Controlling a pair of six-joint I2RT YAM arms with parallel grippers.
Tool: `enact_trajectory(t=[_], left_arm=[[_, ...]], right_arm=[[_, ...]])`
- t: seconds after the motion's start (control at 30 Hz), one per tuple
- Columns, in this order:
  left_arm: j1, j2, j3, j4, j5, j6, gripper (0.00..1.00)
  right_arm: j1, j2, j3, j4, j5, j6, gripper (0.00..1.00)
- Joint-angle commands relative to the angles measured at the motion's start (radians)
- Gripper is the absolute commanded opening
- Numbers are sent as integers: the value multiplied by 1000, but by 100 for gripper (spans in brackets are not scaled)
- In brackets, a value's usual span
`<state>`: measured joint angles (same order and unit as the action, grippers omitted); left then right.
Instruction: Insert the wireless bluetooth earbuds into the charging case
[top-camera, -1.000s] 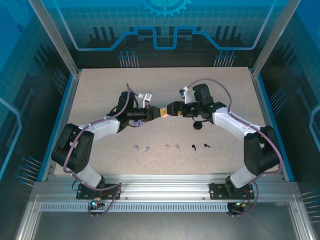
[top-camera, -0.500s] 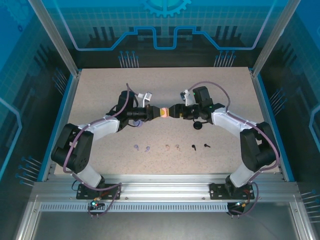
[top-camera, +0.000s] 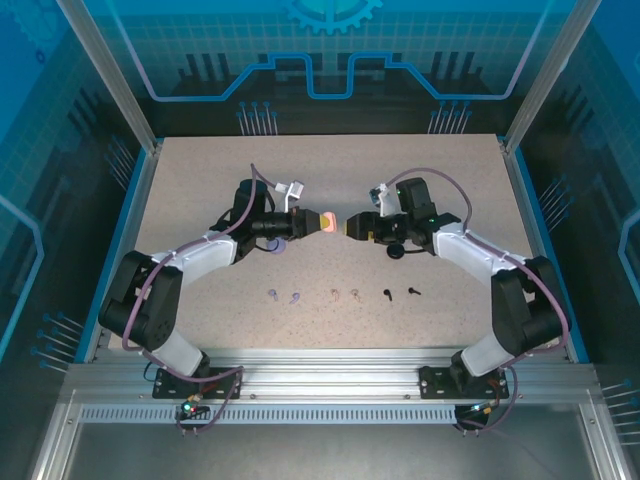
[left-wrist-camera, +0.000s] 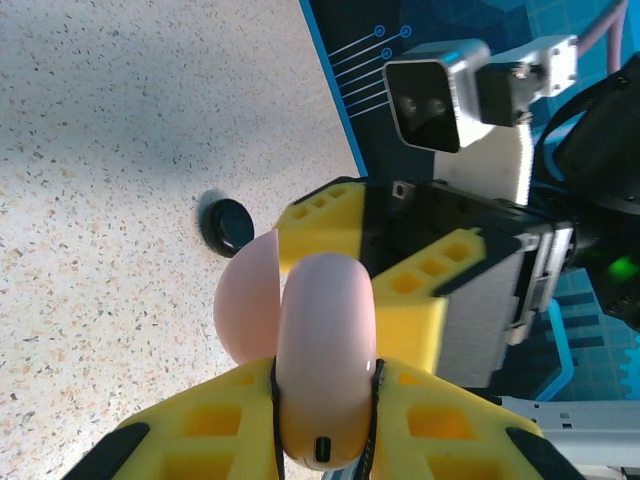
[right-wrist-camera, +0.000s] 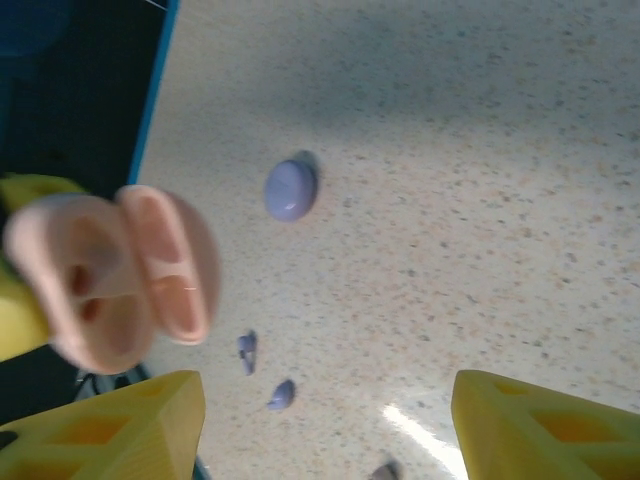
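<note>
The pink charging case (left-wrist-camera: 325, 340) is off the table, and my left gripper (left-wrist-camera: 325, 400) is shut on its body. Its lid (left-wrist-camera: 245, 310) stands open; two empty pink wells (right-wrist-camera: 110, 275) face the right wrist camera. Just right of the case my right gripper (top-camera: 352, 228) is open and holds nothing, its fingers (right-wrist-camera: 120, 420) spread wide. In a row on the table in front lie two lilac earbuds (top-camera: 272, 294) (top-camera: 295, 297), two pink earbuds (top-camera: 335, 295) (top-camera: 355, 294) and two black earbuds (top-camera: 387, 294) (top-camera: 412, 291).
A shut black case (top-camera: 397, 250) lies on the table under my right arm. A shut lilac case (right-wrist-camera: 291, 190) lies under my left arm. Blue walls (top-camera: 140, 200) ring the speckled tabletop (top-camera: 330, 170).
My right gripper has closed a little and drawn back slightly to the right from the pink case. The case's lid is now open. My left gripper kept hold of the case.
</note>
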<state>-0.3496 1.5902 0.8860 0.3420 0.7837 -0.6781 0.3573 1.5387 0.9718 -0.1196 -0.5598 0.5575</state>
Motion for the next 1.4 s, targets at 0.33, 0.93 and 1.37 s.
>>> enact_trajectory(t=[0.33,0.93,1.37], left_arm=[[3,-38,25,46,34,-11,0],[1,-45,16,64,36,-21,0],[-12,-44,15,77,42,-37,0]], right_arm=[[19,39,27,112,-76,89,58],[59,91,75,118,-75,97,50],[57,132,105,139,-96,104,26]])
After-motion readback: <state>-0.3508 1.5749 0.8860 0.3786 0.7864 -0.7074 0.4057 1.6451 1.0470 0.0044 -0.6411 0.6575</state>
